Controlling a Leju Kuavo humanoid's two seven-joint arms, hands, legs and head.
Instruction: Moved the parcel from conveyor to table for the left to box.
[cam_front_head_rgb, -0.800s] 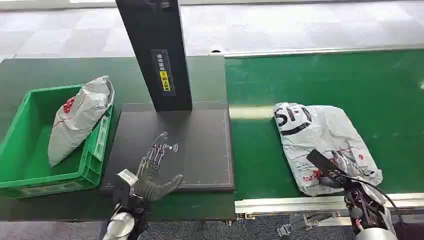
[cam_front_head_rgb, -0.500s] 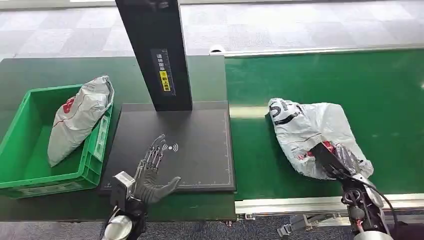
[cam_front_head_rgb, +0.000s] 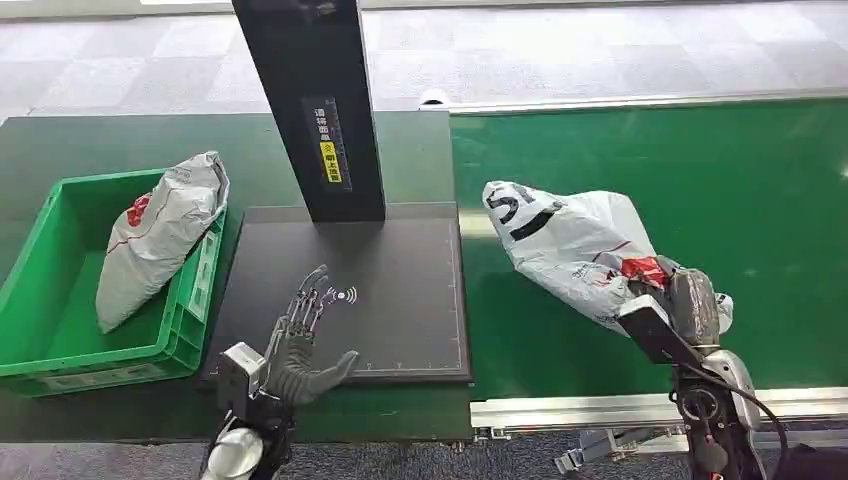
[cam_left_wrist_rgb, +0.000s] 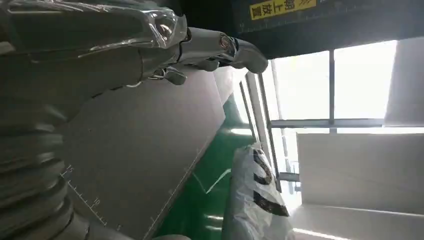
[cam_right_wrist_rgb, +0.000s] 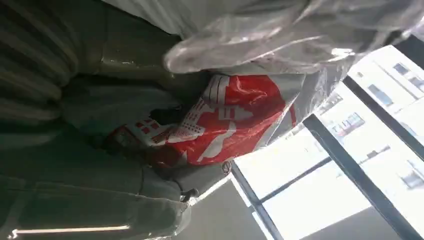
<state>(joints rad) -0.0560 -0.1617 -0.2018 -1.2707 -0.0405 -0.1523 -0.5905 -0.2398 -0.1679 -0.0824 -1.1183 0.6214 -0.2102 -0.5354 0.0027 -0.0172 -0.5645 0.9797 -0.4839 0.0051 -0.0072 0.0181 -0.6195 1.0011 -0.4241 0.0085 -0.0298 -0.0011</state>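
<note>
Our right hand (cam_front_head_rgb: 690, 305), fingers clamped on the white parcel (cam_front_head_rgb: 570, 245), had carried it leftward over the conveyor (cam_front_head_rgb: 760, 170); our left hand (cam_front_head_rgb: 300, 350) stayed spread above the black pad (cam_front_head_rgb: 400, 300).

parcel (cam_front_head_rgb: 575, 250) hiding right hand (cam_front_head_rgb: 690, 305) fingers

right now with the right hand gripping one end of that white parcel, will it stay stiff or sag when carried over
Probably saggy: the white parcel is a crinkled plastic mailer whose free end droops away from the right hand. It looks light for its bulk. The glossy film may be slippery, so the grip could creep.
</note>
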